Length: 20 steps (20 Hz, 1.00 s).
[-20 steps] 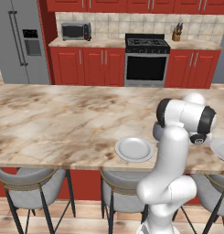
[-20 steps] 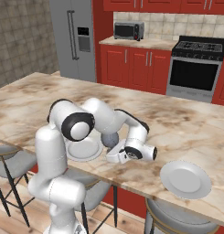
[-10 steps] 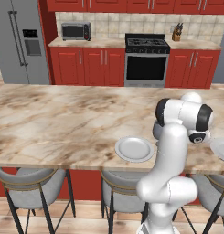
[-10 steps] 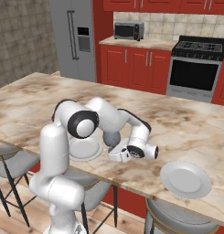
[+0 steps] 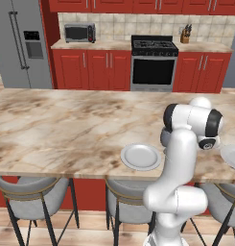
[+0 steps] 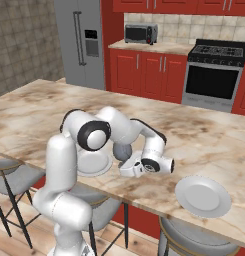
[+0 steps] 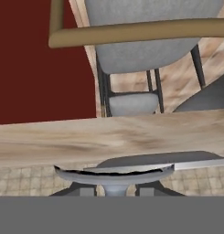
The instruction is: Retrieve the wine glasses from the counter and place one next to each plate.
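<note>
My gripper [image 6: 123, 171] lies low and sideways over the bar top, between the two plates. In the hand view the gripper [image 7: 114, 192] is open around the stem of the dark smoky-grey wine glass [image 7: 113, 177], whose round grey part spreads just past the fingertips. One plate [image 5: 140, 157] sits near the bar's front edge, partly behind my arm in the right base view [image 6: 96, 165]. The other plate [image 6: 203, 196] lies to the right, cut by the frame edge in the left base view [image 5: 232, 156]. The slimmer pale glass is out of view. The counter [image 5: 114, 45] runs along the back wall.
The long marbled bar top [image 5: 66, 129] spreads wide to the left of the plates. Grey-seated stools [image 5: 30, 190] stand under its front edge; one stool [image 7: 150, 41] shows beyond the glass. A stove [image 5: 154, 62], microwave [image 5: 79, 32] and fridge [image 5: 23, 43] stand at the back.
The arm's upper joints have swung slightly to the right. The hand has shifted only a little and stays low over the bar between the plates. The plates have not moved.
</note>
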Available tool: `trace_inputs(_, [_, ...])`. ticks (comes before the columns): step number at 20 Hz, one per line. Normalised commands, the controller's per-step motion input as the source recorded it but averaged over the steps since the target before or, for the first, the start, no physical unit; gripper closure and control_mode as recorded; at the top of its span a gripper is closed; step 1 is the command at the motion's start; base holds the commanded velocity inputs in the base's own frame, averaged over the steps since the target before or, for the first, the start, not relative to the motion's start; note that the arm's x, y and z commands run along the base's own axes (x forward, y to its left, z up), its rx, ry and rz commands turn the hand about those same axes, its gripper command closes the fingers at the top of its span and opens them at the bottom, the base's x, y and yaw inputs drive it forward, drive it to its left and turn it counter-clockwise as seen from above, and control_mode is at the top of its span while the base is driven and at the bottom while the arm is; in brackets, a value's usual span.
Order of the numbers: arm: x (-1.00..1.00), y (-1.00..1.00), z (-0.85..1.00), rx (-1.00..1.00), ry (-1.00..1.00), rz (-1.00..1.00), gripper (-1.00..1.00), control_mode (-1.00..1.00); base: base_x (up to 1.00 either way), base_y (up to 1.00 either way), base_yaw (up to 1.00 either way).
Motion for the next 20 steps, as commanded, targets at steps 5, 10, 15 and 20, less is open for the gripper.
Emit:
trace_inputs(5, [-0.17,0.00,-0.42,0.00,0.00,0.02,1.00,-1.00,0.00,0.00,0.00])
trace_inputs(10, [-0.31,0.01,-0.56,0.00,0.00,0.04,-1.00,-1.00,0.00,0.00,0.00])
trace_inputs(15, [-0.07,-0.04,-0.39,0.00,0.00,0.03,-1.00,-1.00,0.00,0.00,0.00])
trace_inputs(20, [0.00,-0.36,-0.09,0.00,0.00,0.00,-1.00,-1.00,0.00,0.00,0.00])
